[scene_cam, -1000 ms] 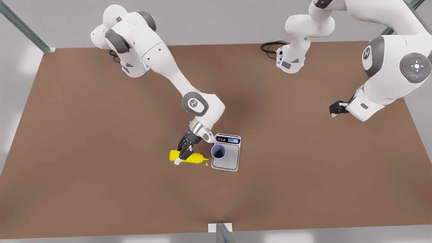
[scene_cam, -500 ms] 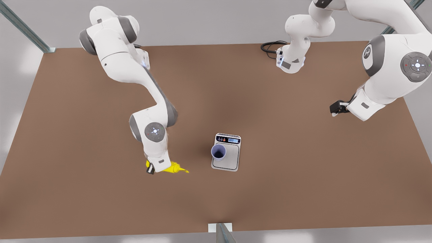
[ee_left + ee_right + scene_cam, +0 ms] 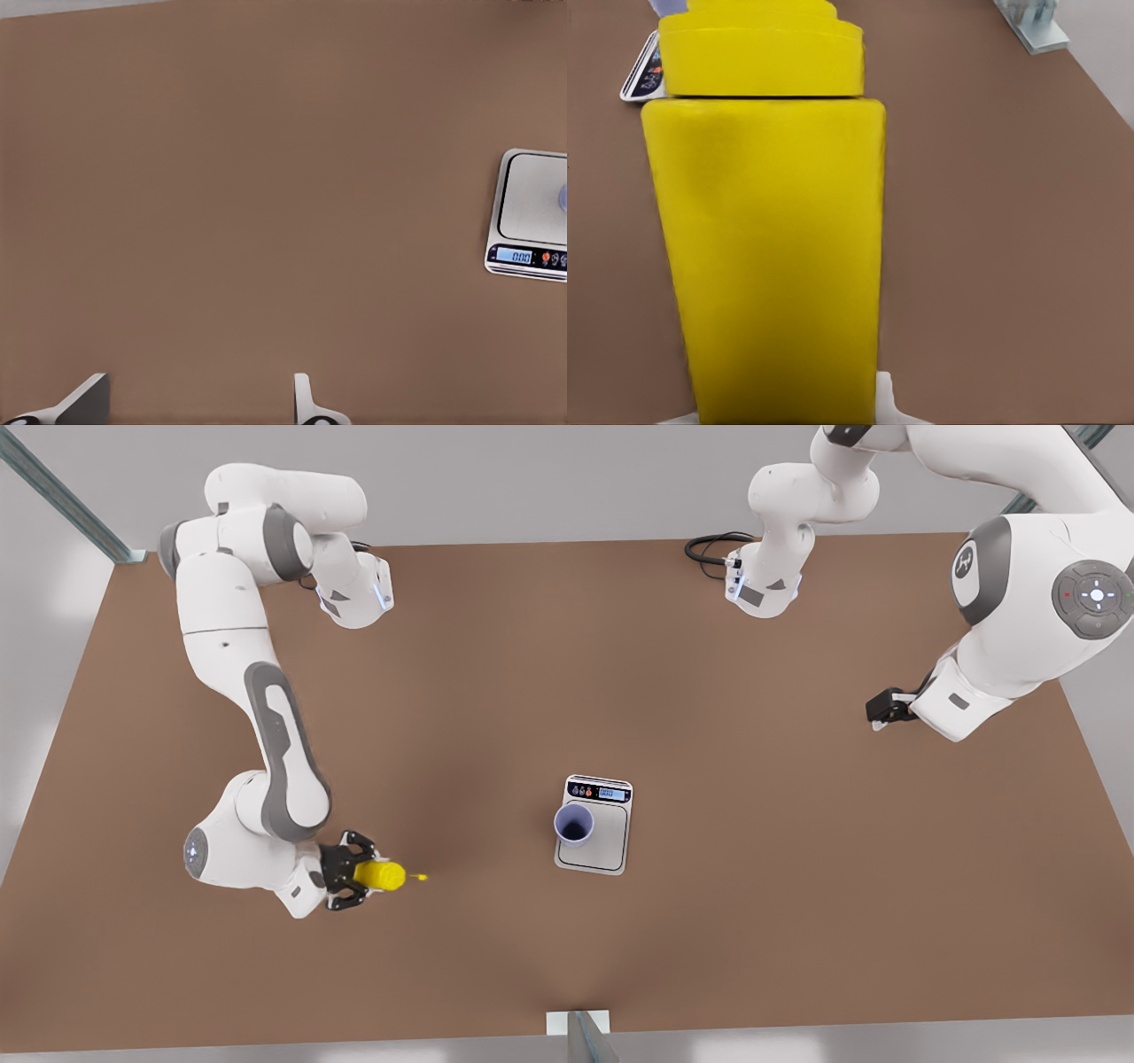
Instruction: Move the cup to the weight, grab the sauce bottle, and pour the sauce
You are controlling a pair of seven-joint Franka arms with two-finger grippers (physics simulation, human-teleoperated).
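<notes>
On the worktop (image 3: pixel 709 921) the weight (image 3: pixel 595 825) carries the cup (image 3: pixel 573 823). Well apart, our right hand (image 3: pixel 363 877) grips the sauce bottle (image 3: pixel 381 876) mid-body; we judge it light, squeezable. Left hand (image 3: pixel 886 710) waits, fingers spread.

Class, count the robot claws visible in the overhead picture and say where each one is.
2. The right claw, at the front view's left, grips the yellow squeeze sauce bottle. The left claw waits open at the front view's right.

There is one cup (image 3: pixel 574 824), one weight (image 3: pixel 605 841) and one sauce bottle (image 3: pixel 381 876). Two tools are present: the right tool (image 3: pixel 361 873) and the left tool (image 3: pixel 879 716).
</notes>
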